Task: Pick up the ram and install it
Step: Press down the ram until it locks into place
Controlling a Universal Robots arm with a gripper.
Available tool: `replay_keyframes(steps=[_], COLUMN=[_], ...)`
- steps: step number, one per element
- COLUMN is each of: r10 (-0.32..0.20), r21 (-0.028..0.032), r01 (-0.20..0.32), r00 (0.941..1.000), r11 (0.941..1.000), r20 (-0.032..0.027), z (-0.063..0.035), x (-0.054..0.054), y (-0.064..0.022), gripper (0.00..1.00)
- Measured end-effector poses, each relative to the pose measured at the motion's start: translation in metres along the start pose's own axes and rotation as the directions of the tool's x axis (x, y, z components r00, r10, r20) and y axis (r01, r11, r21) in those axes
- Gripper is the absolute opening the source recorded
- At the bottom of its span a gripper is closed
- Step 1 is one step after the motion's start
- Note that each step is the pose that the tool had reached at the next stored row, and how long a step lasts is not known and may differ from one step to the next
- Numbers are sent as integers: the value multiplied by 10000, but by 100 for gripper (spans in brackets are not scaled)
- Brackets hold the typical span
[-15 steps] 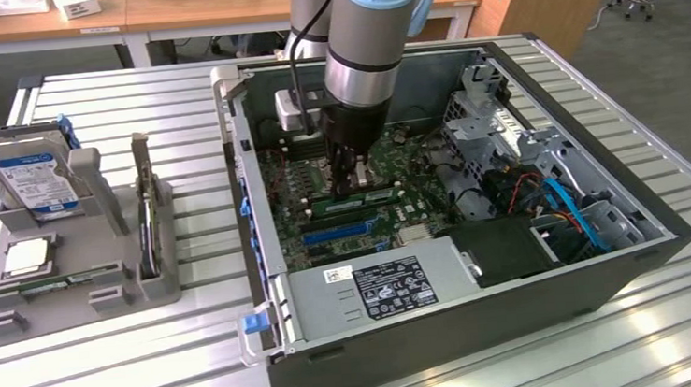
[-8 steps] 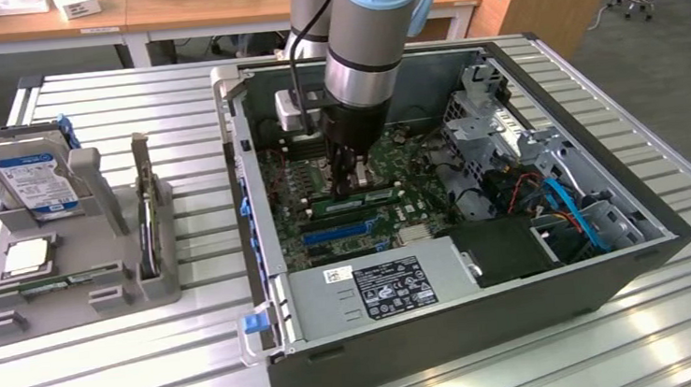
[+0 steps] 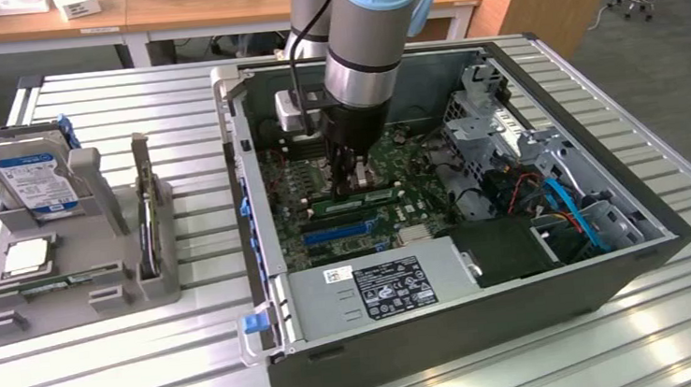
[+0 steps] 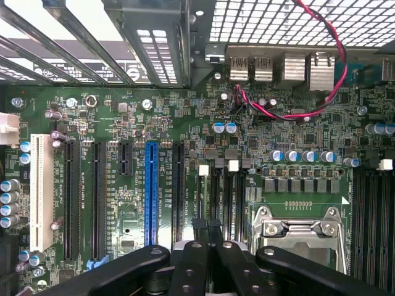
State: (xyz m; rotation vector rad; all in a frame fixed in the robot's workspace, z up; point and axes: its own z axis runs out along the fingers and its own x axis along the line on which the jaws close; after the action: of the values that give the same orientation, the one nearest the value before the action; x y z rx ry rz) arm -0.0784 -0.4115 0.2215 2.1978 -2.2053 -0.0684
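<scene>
In the exterior view, the arm reaches straight down into the open computer case (image 3: 281, 284), and the gripper (image 3: 348, 186) sits low over the motherboard (image 3: 318, 172), near the middle of the case. Just beside the fingertips, at about three o'clock from them, a green stick (image 3: 378, 194) lies flat along the board; this reads as the ram, already down at its slots (whether it is latched home cannot be told from here). Well outside the case, at nine o'clock, a grey parts tray (image 3: 80, 301) carries a hard drive (image 3: 34, 180), a square silver processor chip (image 3: 27, 256) and another green stick (image 3: 69, 281), lying in its holder.

In the wrist view, the camera looks down on the board from close above. The fingers (image 4: 199, 259) meet at six o'clock, pressed together with their tips at the memory slots (image 4: 223, 206); nothing green or board-like can be made out between them. A blue expansion slot (image 4: 152, 194) runs at about nine o'clock from the tips, and the silver processor socket (image 4: 302, 231) sits at three o'clock.

My judgement: the pick-up and carry are done, and the work stands at the seating stage, with the clenched fingers bearing down at the slot. Full seating remains unconfirmed.
</scene>
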Motion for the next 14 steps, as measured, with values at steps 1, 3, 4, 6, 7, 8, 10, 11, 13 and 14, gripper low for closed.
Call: replay_keyframes(steps=[1,3,4,6,7,8,10,11,13,14], r10=[0,0,0,-1,-1,-1,0,0,0,0], r21=[0,2,4,13,5,2,2,2,2,1], r01=[0,0,0,1,1,1,0,0,0,0], r00=[10000,10000,10000,10000,10000,10000,10000,10000,10000,10000], r11=[10000,10000,10000,10000,10000,10000,10000,10000,10000,10000], r20=[1,4,7,19,7,3,2,0,-2,-3], z=[0,0,-4,-23,-43,-62,-97,-116,-153,-173], x=[0,0,-1,-3,-2,-1,-2,-2,-2,-2], y=[0,0,0,-1,1,3,5,6,8,8], gripper=[10,10,10,10,10,10,10,10,10,10])
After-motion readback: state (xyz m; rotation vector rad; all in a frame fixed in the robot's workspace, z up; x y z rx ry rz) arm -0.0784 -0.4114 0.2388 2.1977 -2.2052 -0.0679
